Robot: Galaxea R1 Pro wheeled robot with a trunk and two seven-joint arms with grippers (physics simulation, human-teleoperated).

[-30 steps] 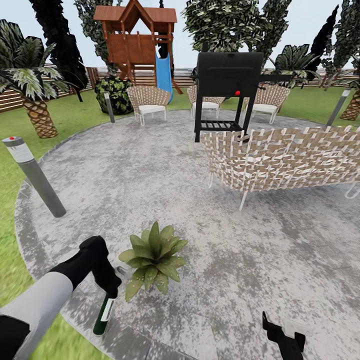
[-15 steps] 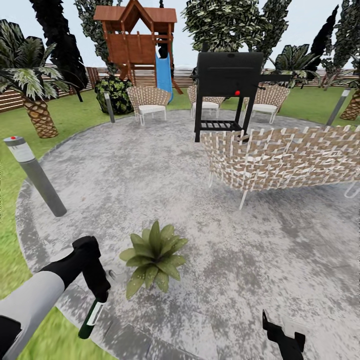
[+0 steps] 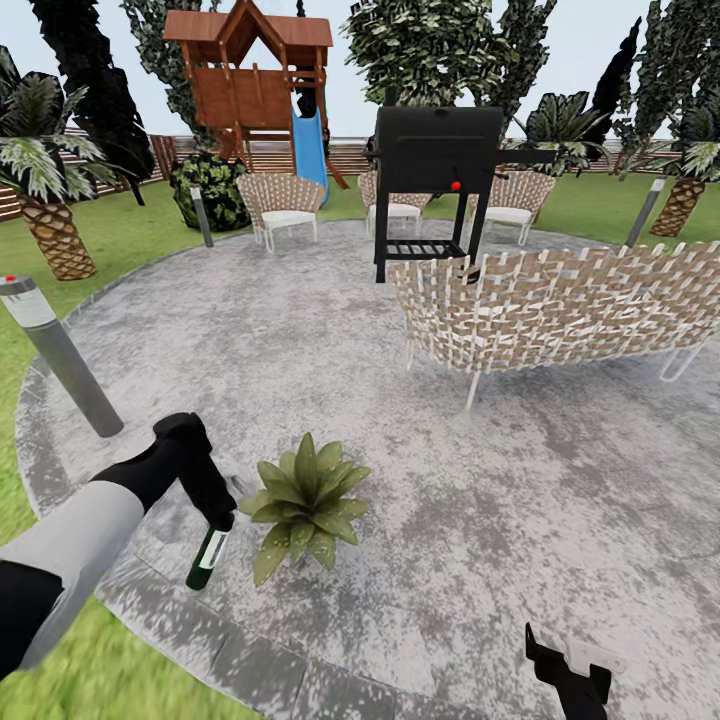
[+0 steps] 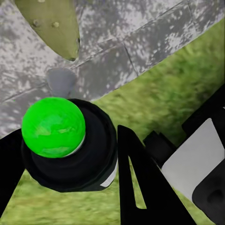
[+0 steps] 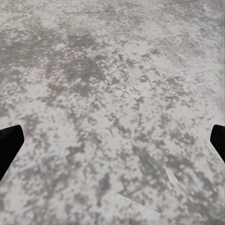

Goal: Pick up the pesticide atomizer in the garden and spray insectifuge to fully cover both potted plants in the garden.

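Since the earlier frame, your head camera has panned, shifting the whole scene slightly, and your left gripper (image 3: 213, 512) has carried the pesticide atomizer (image 3: 209, 558) closer to the potted plant (image 3: 302, 503). One potted plant is in view, a single rosette standing on the round grey patio (image 3: 560, 480) near its edge. You hold one atomizer: it hangs tilted below the left gripper, just beside the plant's leaves and above the patio's border stones, apart from the ground. In the left wrist view, both fingers (image 4: 136, 183) are clamped on the dark body of the atomizer (image 4: 70, 150), whose bright green end faces the camera, with one leaf tip (image 4: 51, 26) visible beyond it. Your right gripper (image 3: 570, 675) sits low over bare paving; in the right wrist view, its two fingertips (image 5: 9, 147) stand wide apart with nothing between them. Also count one black grill (image 3: 435, 165), one woven sofa (image 3: 550, 310), three woven chairs (image 3: 280, 205), and one playhouse with a blue slide (image 3: 255, 85).
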